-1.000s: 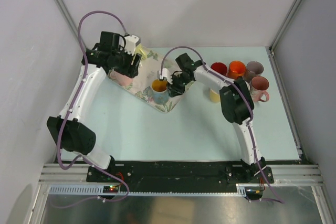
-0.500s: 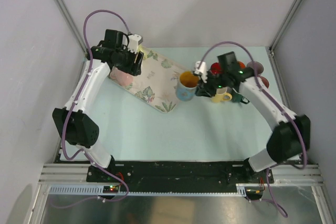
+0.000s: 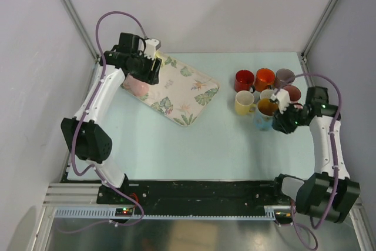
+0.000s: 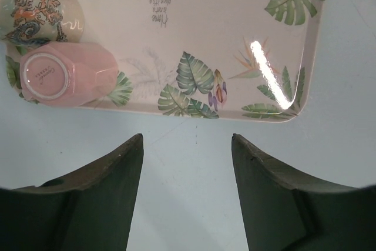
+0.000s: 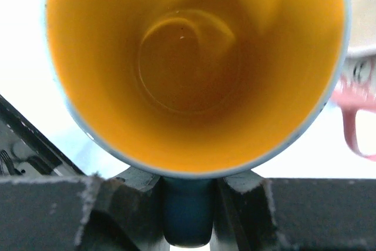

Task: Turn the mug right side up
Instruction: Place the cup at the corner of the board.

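Our right gripper (image 5: 188,197) pinches the handle of the upright blue orange-lined mug (image 5: 194,69), seen from its wrist and from the top; our left gripper (image 4: 187,166) gapes open.

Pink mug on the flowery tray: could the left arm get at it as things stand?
Probably yes. The left gripper hangs open just beside the pink mug, nothing between them; a patterned mug sits close on its far side on the tray.

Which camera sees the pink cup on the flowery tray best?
The left wrist view: the pink cup looks big and clear, its bottom showing, at the tray's edge. The top view shows it small beside the left gripper. The right wrist view misses it.
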{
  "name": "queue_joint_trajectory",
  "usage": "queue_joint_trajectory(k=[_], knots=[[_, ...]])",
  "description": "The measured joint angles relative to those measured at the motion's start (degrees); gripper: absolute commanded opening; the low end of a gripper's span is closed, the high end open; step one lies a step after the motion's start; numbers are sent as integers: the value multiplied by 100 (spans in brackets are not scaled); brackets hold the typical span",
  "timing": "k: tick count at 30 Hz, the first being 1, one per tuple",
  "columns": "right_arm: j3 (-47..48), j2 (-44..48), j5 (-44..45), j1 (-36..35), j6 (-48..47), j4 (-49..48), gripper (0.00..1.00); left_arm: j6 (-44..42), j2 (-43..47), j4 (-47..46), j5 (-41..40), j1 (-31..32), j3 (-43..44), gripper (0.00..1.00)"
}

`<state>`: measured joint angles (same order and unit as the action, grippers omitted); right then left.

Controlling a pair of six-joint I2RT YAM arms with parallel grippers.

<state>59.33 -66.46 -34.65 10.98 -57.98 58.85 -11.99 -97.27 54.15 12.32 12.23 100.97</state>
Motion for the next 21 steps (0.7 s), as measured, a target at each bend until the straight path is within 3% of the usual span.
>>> queue_joint_trajectory(k=[9,21], knots=[[-546,24,155,2103,-852,286,0,-2,-131,0,-15,0,0,66],[-1023,-767,229,2826,-905,-833,0,-2,-133,0,-39,0,15,66]])
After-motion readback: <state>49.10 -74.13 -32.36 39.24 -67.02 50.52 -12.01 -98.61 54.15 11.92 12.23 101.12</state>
